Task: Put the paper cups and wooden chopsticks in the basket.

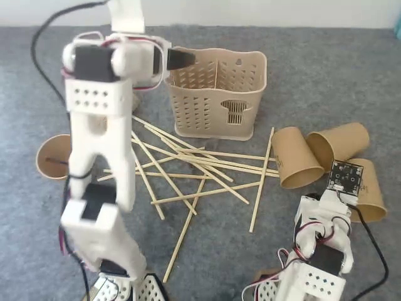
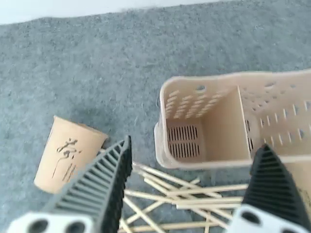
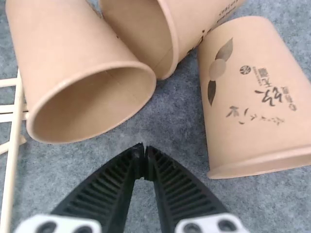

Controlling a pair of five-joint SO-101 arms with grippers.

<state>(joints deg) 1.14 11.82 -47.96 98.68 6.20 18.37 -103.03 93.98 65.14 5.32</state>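
Note:
The beige slotted basket (image 1: 216,94) stands upright at the back, split by a divider, and what I see of its inside holds nothing. My left gripper (image 1: 182,59) hovers open and empty over its left rim; in the left wrist view the basket's left end shows between the open jaws. Several wooden chopsticks (image 1: 188,166) lie crossed in front of it. Three paper cups (image 1: 294,157) (image 1: 338,143) (image 1: 369,188) lie on their sides at the right. My right gripper (image 3: 143,147) is shut and empty just before the mouth of one cup (image 3: 82,82), beside another cup (image 3: 248,97).
A fourth paper cup (image 1: 53,157) lies on its side at the far left, and the cup (image 2: 68,155) in the left wrist view is another one. Grey carpet (image 1: 326,69) covers the table. The left arm's long body (image 1: 100,163) stands over the left part of the chopstick pile.

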